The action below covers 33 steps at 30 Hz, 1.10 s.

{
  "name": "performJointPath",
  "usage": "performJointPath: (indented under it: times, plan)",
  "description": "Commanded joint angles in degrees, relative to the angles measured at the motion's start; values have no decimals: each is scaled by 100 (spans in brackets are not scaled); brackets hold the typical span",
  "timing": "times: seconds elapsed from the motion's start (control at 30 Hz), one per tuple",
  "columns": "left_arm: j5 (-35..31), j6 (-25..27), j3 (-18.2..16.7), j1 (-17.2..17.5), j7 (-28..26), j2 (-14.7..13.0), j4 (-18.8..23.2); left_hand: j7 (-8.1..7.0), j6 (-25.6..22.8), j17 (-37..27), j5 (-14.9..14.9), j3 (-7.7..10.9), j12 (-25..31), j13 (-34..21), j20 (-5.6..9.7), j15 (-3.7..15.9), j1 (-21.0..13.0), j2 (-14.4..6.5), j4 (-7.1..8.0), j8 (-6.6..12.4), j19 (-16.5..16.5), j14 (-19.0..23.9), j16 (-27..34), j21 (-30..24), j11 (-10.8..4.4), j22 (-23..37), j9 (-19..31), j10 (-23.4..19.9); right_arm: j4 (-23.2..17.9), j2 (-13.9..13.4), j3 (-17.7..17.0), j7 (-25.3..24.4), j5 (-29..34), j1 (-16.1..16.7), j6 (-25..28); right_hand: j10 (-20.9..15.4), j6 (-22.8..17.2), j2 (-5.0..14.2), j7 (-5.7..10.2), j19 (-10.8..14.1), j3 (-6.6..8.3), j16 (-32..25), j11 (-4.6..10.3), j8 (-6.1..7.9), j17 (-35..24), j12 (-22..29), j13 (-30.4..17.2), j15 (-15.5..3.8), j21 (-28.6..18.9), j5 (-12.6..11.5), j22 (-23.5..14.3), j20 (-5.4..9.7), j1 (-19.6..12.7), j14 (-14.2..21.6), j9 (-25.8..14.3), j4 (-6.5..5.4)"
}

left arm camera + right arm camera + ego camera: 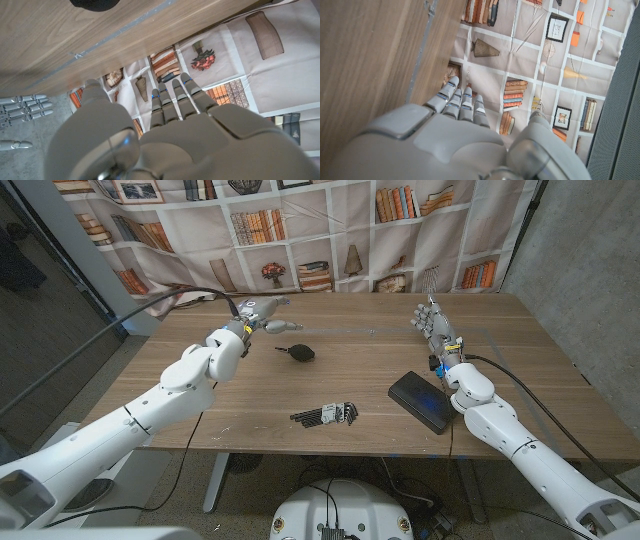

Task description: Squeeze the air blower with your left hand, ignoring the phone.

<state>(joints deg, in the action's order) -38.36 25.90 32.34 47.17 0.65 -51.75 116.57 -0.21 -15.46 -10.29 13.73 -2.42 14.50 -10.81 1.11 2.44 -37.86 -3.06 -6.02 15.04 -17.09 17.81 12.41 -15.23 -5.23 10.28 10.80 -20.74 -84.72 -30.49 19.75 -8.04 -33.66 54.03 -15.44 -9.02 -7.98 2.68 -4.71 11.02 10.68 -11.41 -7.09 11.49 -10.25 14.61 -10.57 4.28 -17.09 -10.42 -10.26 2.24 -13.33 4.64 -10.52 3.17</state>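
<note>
The left hand (262, 314) hovers near the air blower (298, 352), fingers open and empty; a clumsy grab could knock it away.

one black air blower (299, 352), one dark phone (424, 402) and one set of hex keys (326, 415) on a wooden table (370, 370), flanked by two robot hands.

No text, label, brand or number could be read anywhere. The phone (421, 402) lay dark and blank on the tabletop (340, 380). The book spines printed on the backdrop (300, 230) perhaps carried lettering, but it was too small and blurred to tell.
</note>
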Motion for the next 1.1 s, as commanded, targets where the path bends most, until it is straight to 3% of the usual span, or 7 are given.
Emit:
performJointPath:
  times: [0.03,0.4,0.6,0.73,1.1]
  plan:
    - [-530,248,219,-254,857,-68,143,-32,17,-5,-32,2,-25,-20,17,209,-69,10,-70,-27,-26,35,-42,8,-39,7,33,-8,36,13,32,46,-13,-49,32,-45,-42,12,-4,73,17,29,-2,13,-30,5,-18,3,20,6,-25,30,-35,83,-31,25]
    - [-923,148,294,-337,1297,-88,199,-62,103,2,-31,13,-93,-22,34,226,-232,62,-155,-92,-18,-20,-94,49,-77,5,36,54,1,8,34,13,1,-49,61,-64,-51,24,-6,87,23,35,3,12,-32,1,-19,4,30,9,-25,25,-39,90,-32,33]
    - [-1058,56,287,-361,1521,-86,214,-155,-143,5,-1,170,-84,-28,17,279,-712,-45,-302,-47,-100,121,-85,81,-235,11,45,-167,24,10,52,44,-3,-82,89,-72,-53,26,1,96,23,39,4,10,-33,-3,-20,9,36,11,-26,28,-38,93,-32,37]
    - [-1196,11,333,-438,1791,-77,213,-223,-233,5,-2,204,-84,-29,42,292,-825,-65,-317,-31,-137,178,-80,85,-275,13,47,-232,27,6,54,52,1,-105,98,-69,-55,28,5,101,24,40,-3,9,-33,-9,-20,5,39,11,-26,27,-38,97,-32,39]
    - [-1416,-420,408,-637,2254,-59,54,-222,-215,5,-9,212,-109,-31,56,315,-892,-59,-309,-60,-155,197,-90,96,-287,15,50,-236,95,23,50,95,-36,-123,86,-83,-54,33,7,113,23,46,-1,4,-36,-16,-21,-1,52,14,-27,26,-33,102,-33,45]
